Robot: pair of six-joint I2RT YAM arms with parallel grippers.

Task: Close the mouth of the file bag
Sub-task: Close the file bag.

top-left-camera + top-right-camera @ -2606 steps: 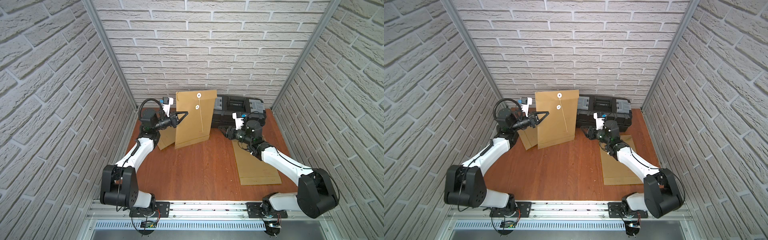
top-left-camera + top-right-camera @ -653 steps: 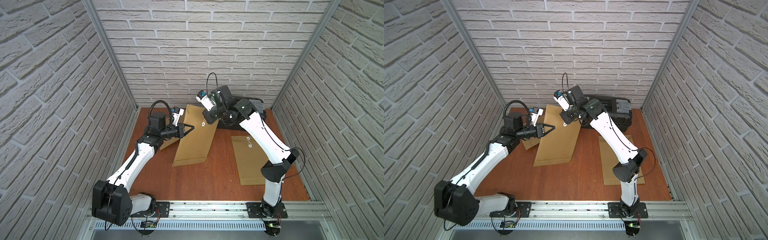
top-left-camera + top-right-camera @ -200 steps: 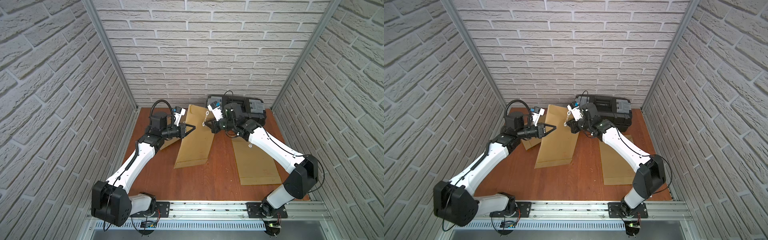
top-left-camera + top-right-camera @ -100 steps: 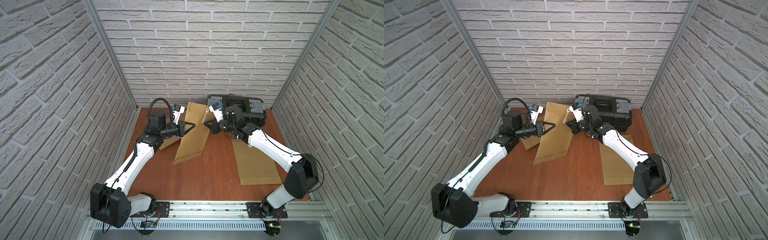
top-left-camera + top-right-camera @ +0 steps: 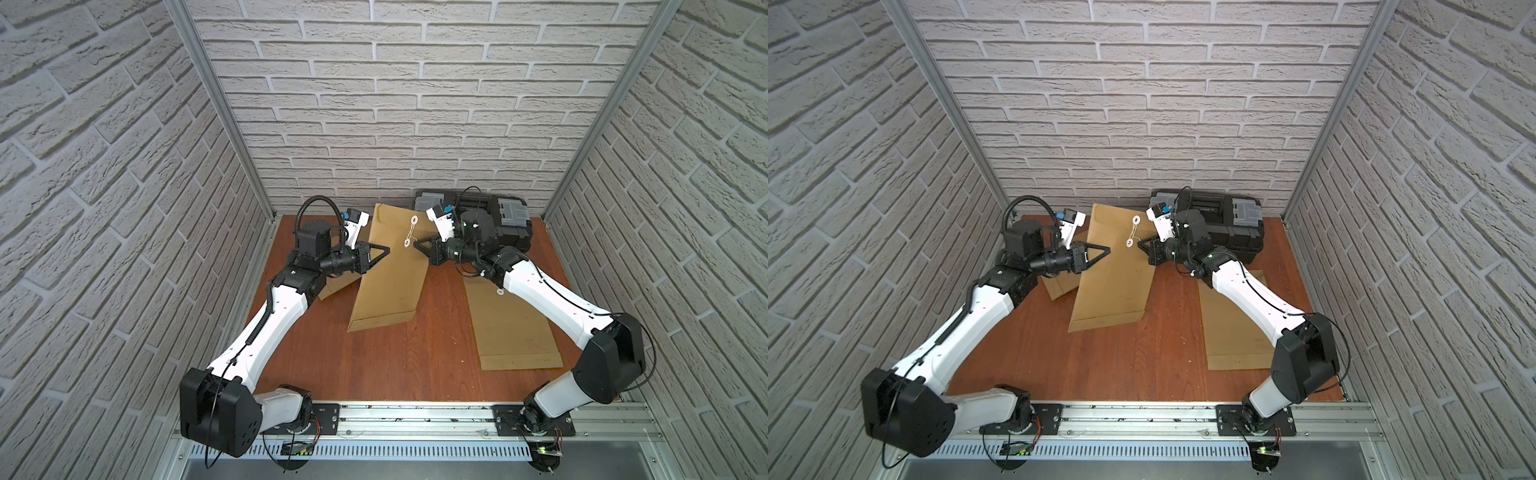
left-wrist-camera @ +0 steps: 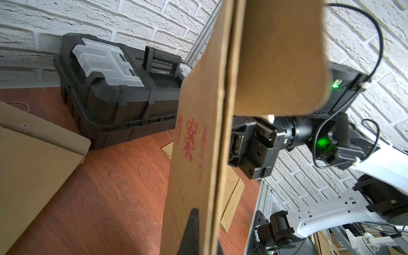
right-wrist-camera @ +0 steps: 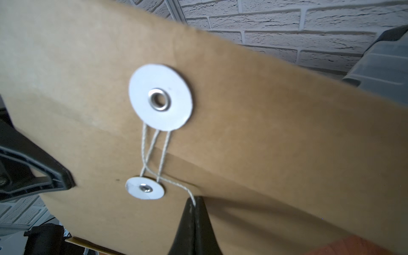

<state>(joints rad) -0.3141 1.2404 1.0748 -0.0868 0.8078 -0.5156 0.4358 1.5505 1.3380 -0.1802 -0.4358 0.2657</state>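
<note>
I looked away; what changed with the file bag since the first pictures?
The right gripper came over from the toolbox, took the string and wound it between the discs, pinching its end. The file bag now leans. The left gripper still clamps its edge; the flat bag stayed.

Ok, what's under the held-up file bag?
Another brown bag lies flat on the table, one end sticking out; the rest is covered by the file bag. Whether anything else lies there cannot be seen.

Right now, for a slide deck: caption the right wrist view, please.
Right gripper pinches the string looped between two discs on the file bag.
</note>
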